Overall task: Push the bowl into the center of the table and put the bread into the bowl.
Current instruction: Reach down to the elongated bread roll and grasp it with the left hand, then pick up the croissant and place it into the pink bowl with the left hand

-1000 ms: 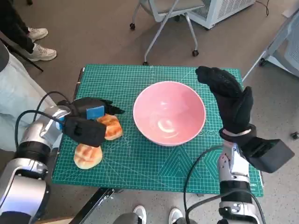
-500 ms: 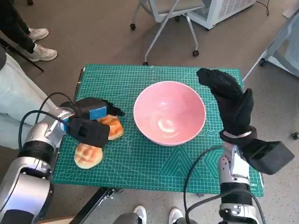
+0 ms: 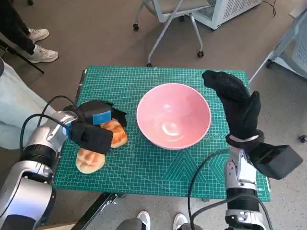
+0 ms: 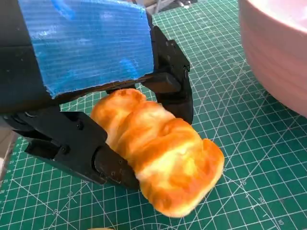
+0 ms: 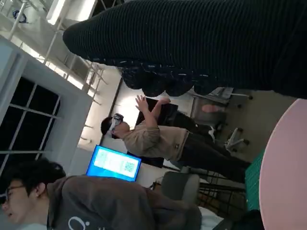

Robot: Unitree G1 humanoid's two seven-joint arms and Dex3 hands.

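Note:
A pink bowl (image 3: 173,115) stands near the middle of the green cutting mat (image 3: 144,167); its wall (image 4: 278,52) shows in the left wrist view and its rim (image 5: 283,163) in the right wrist view. My left hand (image 3: 93,125) grips a golden bread roll (image 3: 115,132) on the mat left of the bowl; black fingers (image 4: 172,84) close round the roll (image 4: 163,153) from both sides. A second roll (image 3: 90,160) lies nearer the front left edge. My right hand (image 3: 235,103) is raised beside the bowl's right rim, fingers straight, holding nothing.
A rolling chair base (image 3: 168,28) stands beyond the table's far edge. A person's shoes (image 3: 38,45) are at the far left, another pair of shoes (image 3: 160,220) by the near edge. People (image 5: 158,139) appear in the right wrist view. Cables (image 3: 201,177) loop from both forearms.
My left hand has tightened round the roll and shifted slightly toward the near edge. The bowl and right hand have stayed put.

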